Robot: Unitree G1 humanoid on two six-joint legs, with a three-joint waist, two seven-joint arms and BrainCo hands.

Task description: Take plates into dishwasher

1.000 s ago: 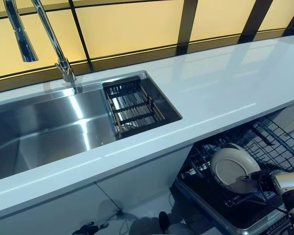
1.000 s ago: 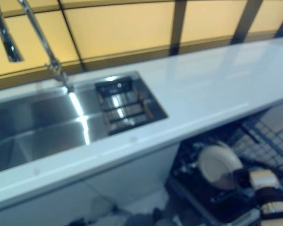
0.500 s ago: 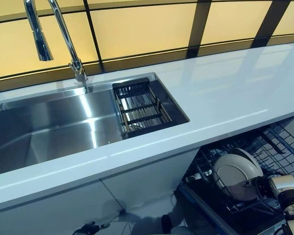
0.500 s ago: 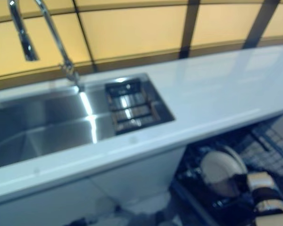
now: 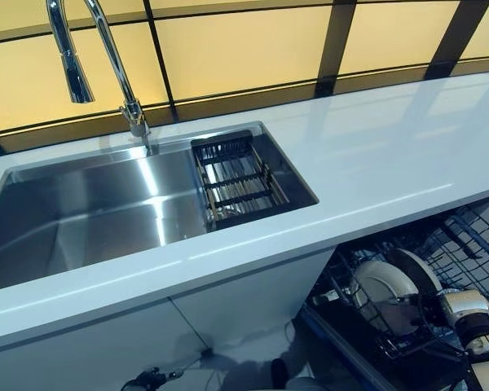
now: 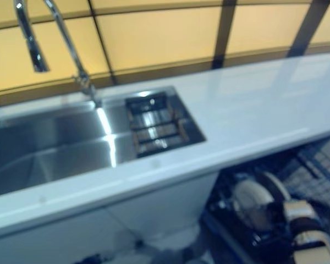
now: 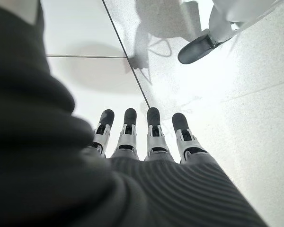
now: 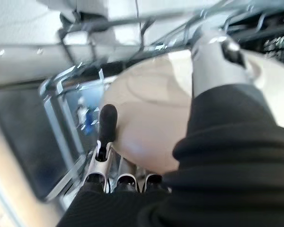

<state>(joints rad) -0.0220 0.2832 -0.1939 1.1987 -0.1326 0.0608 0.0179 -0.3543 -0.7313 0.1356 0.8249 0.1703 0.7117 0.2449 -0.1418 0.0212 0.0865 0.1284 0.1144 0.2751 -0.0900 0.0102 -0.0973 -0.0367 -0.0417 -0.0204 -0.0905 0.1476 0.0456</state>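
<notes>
My right robot hand (image 8: 132, 161) is down in the pulled-out dishwasher rack (image 5: 464, 244), below the front edge of the white desk (image 5: 375, 155). Its fingers lie under the cream plate (image 8: 151, 127) and its thumb reaches over the plate's upper face, but the hand is opening to let go of the plate. From my head the plate (image 5: 385, 293) stands nearly upright on edge among the rack's wires, with my right robot hand (image 5: 464, 308) touching it on the side away from the sink. A second, darker plate (image 5: 416, 273) stands just behind it in the same rack.

My left robot hand (image 7: 146, 137) hangs low over the pale floor (image 7: 217, 109), fingers straight and relaxed, holding nothing.

On the desk, the steel sink (image 5: 90, 212) sits well apart from the rack, toward my left. A black wire basket (image 5: 240, 179) sits in the end of the sink nearest the rack, and the tall curved tap (image 5: 106, 57) rises from the sink's far rim. Behind the desk runs a yellow panelled wall (image 5: 236, 49) with dark frames.
</notes>
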